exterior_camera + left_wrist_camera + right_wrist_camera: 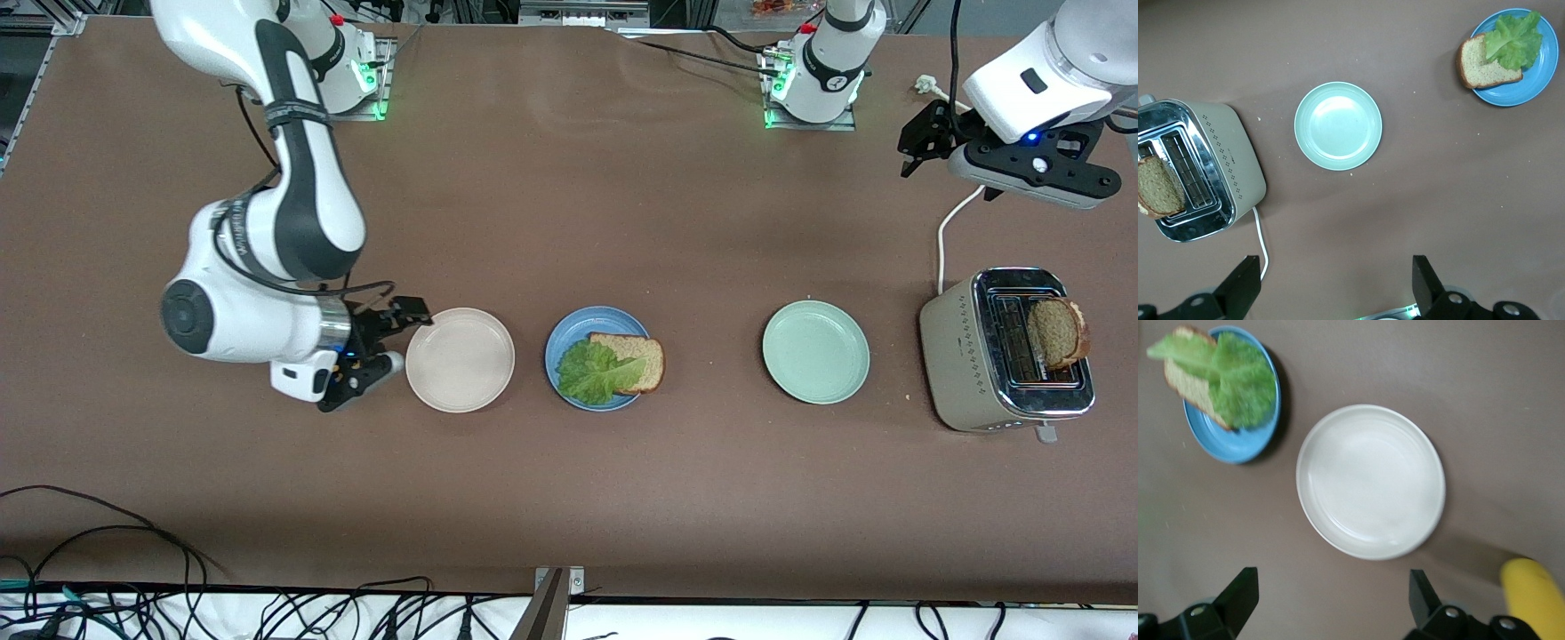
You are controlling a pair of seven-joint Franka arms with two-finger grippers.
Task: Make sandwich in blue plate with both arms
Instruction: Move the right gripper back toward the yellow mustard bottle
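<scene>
The blue plate (576, 329) lies mid-table between two other plates. On it rests one brown bread slice (642, 359), jutting over the rim, with a green lettuce leaf (591, 373) on top. A second bread slice (1056, 333) stands in a slot of the toaster (965, 356). My right gripper (400, 340) hangs open and empty just off the beige plate's rim, toward the right arm's end. My left gripper (917, 142) is open and empty, high over bare table and the toaster's white cord. The left wrist view shows the plate (1538, 83), lettuce (1517, 39), bread (1481, 65) and toaster slice (1158, 188).
An empty beige plate (460, 359) sits beside the blue one toward the right arm's end, and an empty pale green plate (815, 351) toward the left arm's end. A yellow bottle (1535, 597) shows near the right gripper (1331, 600). Cables run along the table's front edge.
</scene>
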